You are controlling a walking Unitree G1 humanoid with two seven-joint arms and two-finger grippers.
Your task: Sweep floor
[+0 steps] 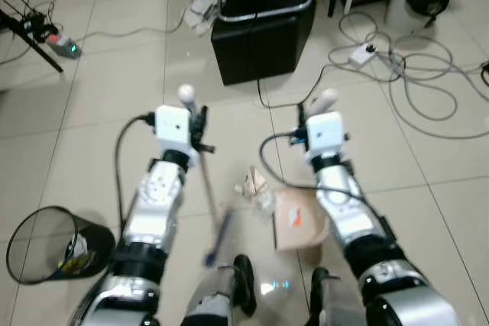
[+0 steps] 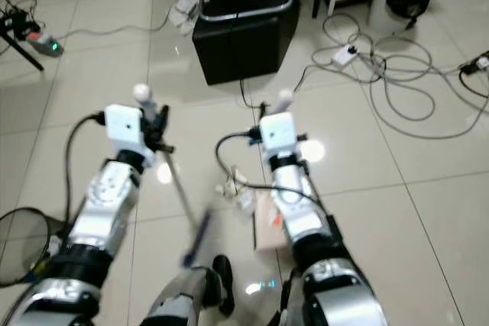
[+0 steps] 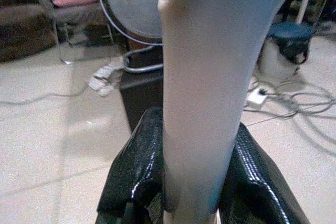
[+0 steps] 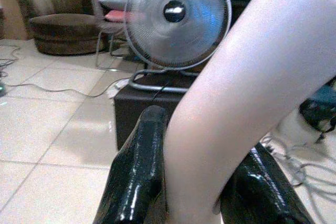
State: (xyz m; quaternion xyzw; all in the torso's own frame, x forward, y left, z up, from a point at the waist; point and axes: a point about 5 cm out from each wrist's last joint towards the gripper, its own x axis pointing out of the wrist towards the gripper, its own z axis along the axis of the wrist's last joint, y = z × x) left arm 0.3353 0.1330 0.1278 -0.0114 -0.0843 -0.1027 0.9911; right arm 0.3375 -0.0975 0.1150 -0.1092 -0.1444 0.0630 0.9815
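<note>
My left gripper (image 1: 197, 124) is shut on the white handle (image 3: 210, 77) of a broom, with a black finger (image 3: 131, 177) on each side of it. The broom's thin rod (image 1: 208, 181) slants down to a blurred blue part (image 1: 218, 238) near my feet. My right gripper (image 1: 313, 112) is shut on the curved white handle (image 4: 247, 103) of a tan dustpan (image 1: 294, 223), which lies low over the floor between my arms. Crumpled paper scraps (image 1: 252, 183) lie on the tiles just left of the dustpan.
A wire waste basket (image 1: 46, 243) with some rubbish stands at my lower left. Ahead are a black box (image 1: 260, 32) with a fan on it, loose cables (image 1: 428, 74) at the right and a power strip (image 1: 65, 46) at the far left.
</note>
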